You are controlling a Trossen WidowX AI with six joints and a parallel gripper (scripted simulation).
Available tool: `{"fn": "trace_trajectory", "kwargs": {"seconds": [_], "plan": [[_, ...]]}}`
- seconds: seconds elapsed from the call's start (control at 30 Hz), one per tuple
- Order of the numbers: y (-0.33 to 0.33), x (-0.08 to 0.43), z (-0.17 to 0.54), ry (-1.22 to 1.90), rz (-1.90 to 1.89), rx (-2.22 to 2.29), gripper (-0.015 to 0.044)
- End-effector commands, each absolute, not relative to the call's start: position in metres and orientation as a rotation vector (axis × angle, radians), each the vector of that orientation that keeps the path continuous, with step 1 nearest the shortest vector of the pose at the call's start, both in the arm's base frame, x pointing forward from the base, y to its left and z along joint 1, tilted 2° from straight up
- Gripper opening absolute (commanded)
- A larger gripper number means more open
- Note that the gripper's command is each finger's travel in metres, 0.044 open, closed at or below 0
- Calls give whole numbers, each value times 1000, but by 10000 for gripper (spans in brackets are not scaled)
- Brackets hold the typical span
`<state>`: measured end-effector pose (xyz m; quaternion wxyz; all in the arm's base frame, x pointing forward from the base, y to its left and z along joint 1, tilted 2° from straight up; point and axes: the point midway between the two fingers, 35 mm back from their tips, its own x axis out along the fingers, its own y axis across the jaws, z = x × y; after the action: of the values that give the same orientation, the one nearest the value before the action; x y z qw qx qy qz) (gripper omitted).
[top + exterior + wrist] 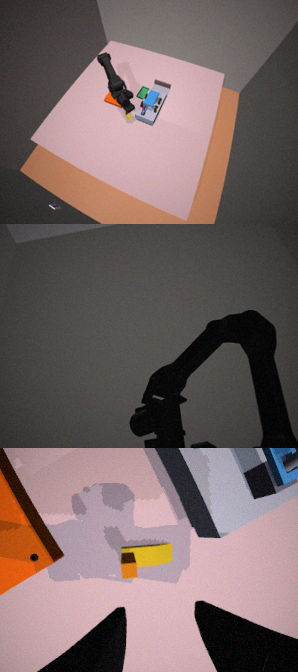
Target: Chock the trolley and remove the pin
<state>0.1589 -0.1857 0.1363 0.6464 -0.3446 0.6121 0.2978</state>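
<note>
The yellow chock [129, 116] [156, 555] lies on the pink table between the orange plate and the ramp; its orange handle shows at its left end in the wrist view. My gripper [160, 611] is partly open with nothing between its fingers, above the table, and the chock shows beyond the fingertips. The blue trolley [151, 99] stands on the grey ramp [144, 118] [232, 510]. The red-headed stop pin [144, 107] stands beside the trolley at the ramp's near end. The green tray [142, 93] lies left of the ramp. The chock's black base is not clear.
The orange plate [110, 99] [22, 555] lies left of the chock, under the arm. The ramp has a brown end wall [162, 84] at its far end. A blue part [281, 468] on the ramp shows at the wrist view's upper right. The exterior view shows only the dark arm.
</note>
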Motion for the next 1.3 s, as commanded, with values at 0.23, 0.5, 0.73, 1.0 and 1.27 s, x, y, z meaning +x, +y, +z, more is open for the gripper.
{"fn": "trace_trajectory", "kwargs": {"seconds": [0.23, 0.5, 0.73, 1.0, 1.27], "plan": [[-175, 152, 123, 1437, 745, -738, 190], [-176, 153, 99, 1437, 745, -738, 190], [-175, 151, 83, 1437, 745, -738, 190], [-175, 152, 77, 1437, 745, -738, 190], [-175, 152, 64, 1437, 745, -738, 190]]}}
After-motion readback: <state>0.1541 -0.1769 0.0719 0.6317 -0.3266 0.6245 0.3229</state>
